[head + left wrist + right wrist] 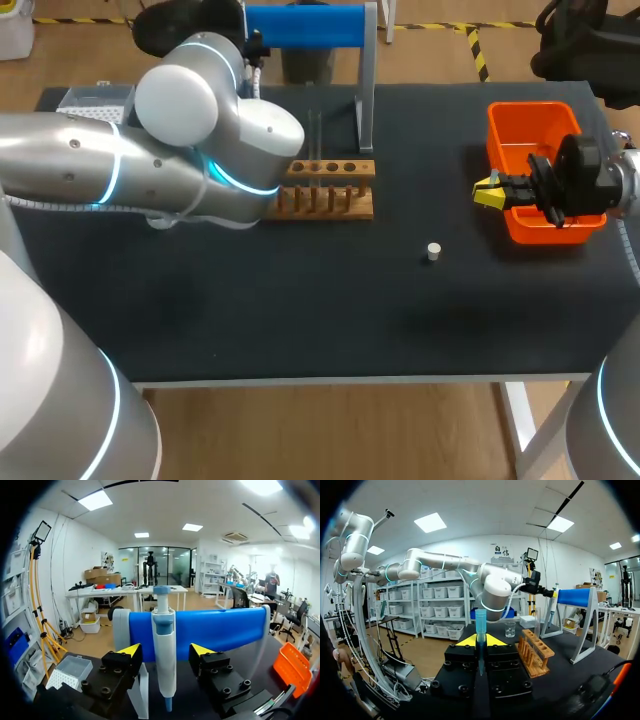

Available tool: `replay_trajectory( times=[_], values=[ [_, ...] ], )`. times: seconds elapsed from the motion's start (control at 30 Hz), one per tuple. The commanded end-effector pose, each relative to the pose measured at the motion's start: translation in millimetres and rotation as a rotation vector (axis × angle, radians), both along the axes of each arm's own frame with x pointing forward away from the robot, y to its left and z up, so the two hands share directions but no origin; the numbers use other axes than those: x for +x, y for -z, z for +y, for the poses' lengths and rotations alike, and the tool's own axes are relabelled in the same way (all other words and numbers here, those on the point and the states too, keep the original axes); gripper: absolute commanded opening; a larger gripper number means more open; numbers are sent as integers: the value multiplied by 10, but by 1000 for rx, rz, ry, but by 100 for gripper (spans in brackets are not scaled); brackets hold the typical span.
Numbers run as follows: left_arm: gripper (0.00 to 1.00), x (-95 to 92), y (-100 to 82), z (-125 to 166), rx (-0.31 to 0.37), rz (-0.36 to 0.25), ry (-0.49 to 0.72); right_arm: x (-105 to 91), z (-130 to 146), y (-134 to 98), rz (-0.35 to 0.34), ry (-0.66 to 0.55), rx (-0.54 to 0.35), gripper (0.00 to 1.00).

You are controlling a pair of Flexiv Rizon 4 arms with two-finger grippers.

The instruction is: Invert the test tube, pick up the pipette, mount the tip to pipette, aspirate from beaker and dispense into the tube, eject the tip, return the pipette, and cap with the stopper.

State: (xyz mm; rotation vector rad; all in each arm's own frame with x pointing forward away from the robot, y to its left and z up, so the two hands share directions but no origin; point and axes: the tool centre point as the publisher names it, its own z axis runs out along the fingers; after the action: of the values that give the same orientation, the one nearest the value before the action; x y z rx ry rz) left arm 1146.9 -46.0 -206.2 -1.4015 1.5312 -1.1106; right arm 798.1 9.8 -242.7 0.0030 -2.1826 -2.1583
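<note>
Our left jaws stand released around the pipette (164, 645), probably light and stiff; we would grip its thick body. Our right jaws grasp the fragile test tube (480, 625).

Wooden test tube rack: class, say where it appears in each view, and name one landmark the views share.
Head view: wooden rack mid-table, beside the left arm.
Left wrist view: not in it.
Right wrist view: wooden rack ahead of the right gripper, to one side.
Shared landmark: the stand's blue bar, in all three.
</note>
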Motion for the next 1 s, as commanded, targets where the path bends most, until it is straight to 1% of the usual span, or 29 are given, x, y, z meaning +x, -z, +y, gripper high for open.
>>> replay_trajectory(
  times=[0.03, 0.47, 0.67, 1.0],
  values=[
    [59, 52, 6, 6, 1, -5, 2, -8, -6, -3, -1, 1, -1, 0],
    [56, 118, 22, 19, -5, -21, 3, -8, -6, -3, -1, 1, -1, 0],
    [58, 146, 28, 19, -7, -22, 4, -8, -6, -3, -1, 1, -1, 0],
    [53, 183, 38, 9, -8, -24, 11, -8, -6, -3, -1, 1, -1, 0]
  ],
)
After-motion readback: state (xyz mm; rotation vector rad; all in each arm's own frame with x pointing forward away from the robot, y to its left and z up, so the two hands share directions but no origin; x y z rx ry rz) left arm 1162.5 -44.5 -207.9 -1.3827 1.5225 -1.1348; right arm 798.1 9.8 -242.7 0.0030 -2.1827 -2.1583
